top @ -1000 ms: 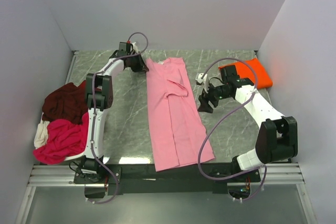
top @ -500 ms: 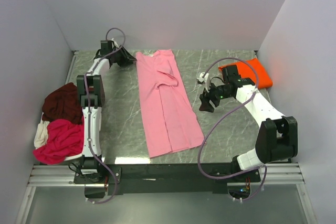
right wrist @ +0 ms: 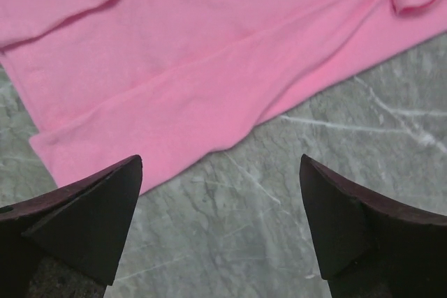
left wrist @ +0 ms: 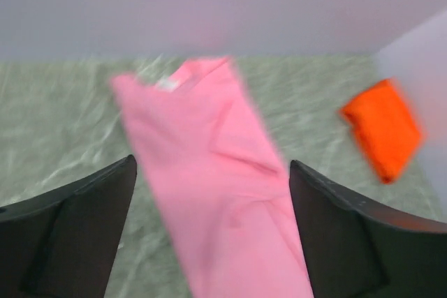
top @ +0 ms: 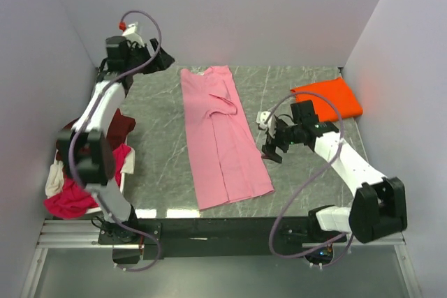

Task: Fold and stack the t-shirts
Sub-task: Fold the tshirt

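Pink t-shirt (top: 220, 137) lies flat mid-table (top: 160, 144), folded lengthwise, collar end at 12, hem at 6. Orange t-shirt (top: 328, 100) folded at 2 o'clock, by the far-right corner. Maroon (top: 120, 125), magenta-red (top: 66, 200) & cream (top: 52, 181) shirts heaped at 8–9 o'clock. L gripper (left wrist: 211, 172) raised at 11 o'clock, fingers spread, holding nothing. R gripper (right wrist: 220, 162) at 3 o'clock of the pink shirt, over its edge, fingers spread, holding nothing.
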Robot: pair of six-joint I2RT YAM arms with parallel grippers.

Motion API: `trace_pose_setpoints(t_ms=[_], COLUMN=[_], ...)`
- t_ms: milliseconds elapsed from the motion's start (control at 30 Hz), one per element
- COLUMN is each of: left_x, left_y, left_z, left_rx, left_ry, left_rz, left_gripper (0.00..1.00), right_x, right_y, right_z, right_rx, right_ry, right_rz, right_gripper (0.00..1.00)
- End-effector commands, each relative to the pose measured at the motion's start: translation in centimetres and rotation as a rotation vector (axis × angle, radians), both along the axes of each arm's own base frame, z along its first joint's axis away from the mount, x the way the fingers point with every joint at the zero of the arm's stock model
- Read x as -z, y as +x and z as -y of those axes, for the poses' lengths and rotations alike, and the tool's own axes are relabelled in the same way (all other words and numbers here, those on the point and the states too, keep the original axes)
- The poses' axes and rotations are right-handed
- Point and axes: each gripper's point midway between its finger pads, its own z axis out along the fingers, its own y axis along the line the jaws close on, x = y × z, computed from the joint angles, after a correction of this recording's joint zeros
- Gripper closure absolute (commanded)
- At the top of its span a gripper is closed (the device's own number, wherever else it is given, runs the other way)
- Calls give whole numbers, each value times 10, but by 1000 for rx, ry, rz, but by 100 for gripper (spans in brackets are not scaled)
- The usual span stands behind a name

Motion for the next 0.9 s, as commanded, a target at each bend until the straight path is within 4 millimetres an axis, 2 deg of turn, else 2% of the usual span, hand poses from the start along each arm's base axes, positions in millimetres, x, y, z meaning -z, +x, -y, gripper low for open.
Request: trace_pose_setpoints(t_ms=[0,67,100,167,233,267,300,333,367,400,433,467,500,533,567,600,633,667,733,767,800,833,867], left_x=[-49,-63,-50,-40,-21,-20,3,12,5,33,39,34,58,57,63,83,84,103,117,121,127,141,145], left_y=[-50,-74,-89,-111,-132,-148,-155,-165,-191,-207,-233,-249,-266,-281,-289,-301,-315,-324,-344,-348,-352,-363,-364], left_z=[24,30,38,45,54,64,64,71,98,102,126,128,126,130,131,131,137,137,151,155,158,163,165], left_rx=[163,213,278,344,405,440,409,428,532,552,650,699,744,766,790,815,853,878,963,983,1007,1062,1066], left_ry=[7,-16,-42,-62,-79,-37,32,107,250,331,367,422,448,480,534,574,615,638,661,672,686,713,723], left_rz=[240,297,262,207,147,161,131,153,283,276,325,406,384,429,476,492,561,553,552,533,514,477,465], left_gripper=[1,1,0,1,0,0,1,1,1,0,0,0,0,0,1,1,1,1,1,2,4,6,11], right_x=[-23,-13,-5,1,5,4,4,9,12,16,24,26,32,36,38,46,48,51,54,55,60,61,66], right_y=[3,-6,-18,-26,-35,-37,-35,-36,-35,-37,-38,-38,-42,-45,-47,-51,-50,-51,-54,-58,-68,-74,-81], right_z=[-15,-20,-20,-23,-26,-25,-25,-23,-21,-18,-15,-14,-12,-11,-11,-10,-9,-9,-8,-8,-11,-12,-14], right_rx=[-98,-160,-189,-257,-290,-299,-300,-299,-302,-319,-324,-327,-347,-360,-375,-391,-393,-402,-421,-442,-481,-502,-530], right_ry=[76,75,63,48,64,63,58,40,26,3,-20,-29,-40,-41,-43,-51,-66,-80,-100,-104,-112,-125,-142], right_rz=[171,141,80,73,78,99,124,127,128,122,100,89,82,76,86,96,111,120,127,125,114,119,124], right_gripper=[0,0,0,0,1,0,0,0,0,0,0,0,0,1,1,0,0,0,1,2,4,5,5])
